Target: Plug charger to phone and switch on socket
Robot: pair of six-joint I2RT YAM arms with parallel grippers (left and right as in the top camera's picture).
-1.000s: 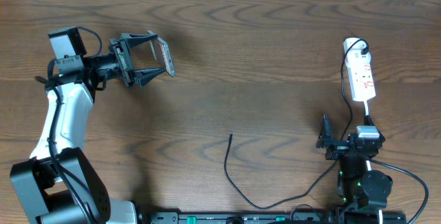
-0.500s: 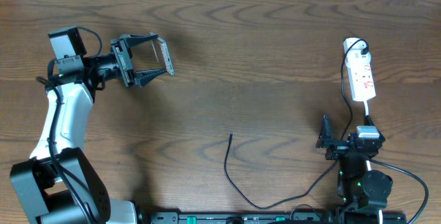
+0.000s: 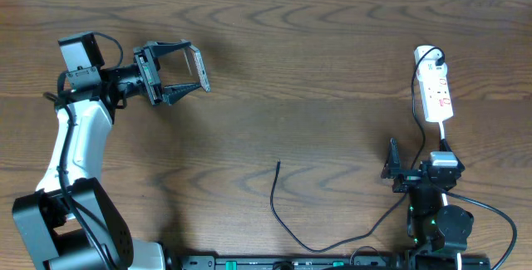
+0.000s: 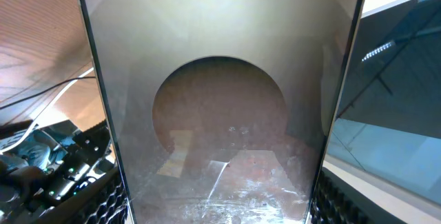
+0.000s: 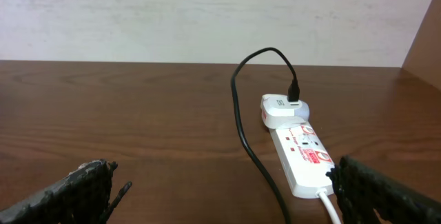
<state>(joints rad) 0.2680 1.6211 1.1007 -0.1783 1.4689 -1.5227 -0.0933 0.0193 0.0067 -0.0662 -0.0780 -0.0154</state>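
Phone is sitting up at the table's far left, pinched across its width by the left gripper - that gripper is clenching on it, one finger on each long edge. From overhead the phone is showing almost edge-on, a thin silver-grey slab at the fingertips; it is held up clear of the wood. In the left wrist view its glossy mirrored back is filling the middle of the picture, with the ribbed fingers peeking in at the bottom corners. Charger is lying loose on the table, well apart from the phone: its free plug tip is pointing up near the table's middle, and the thin black cable is curving down toward the near edge, then running right toward the right arm. Its other end is going into a white adapter sitting in the far end of the socket. Socket is lying at the far right of the table - white strip, red marks on top, white cord leaving its near end; whether it is switched on or off cannot be told. Right gripper is hanging just short of the socket's near end, jaws spread wide, gripping nothing, touching neither cable nor strip.
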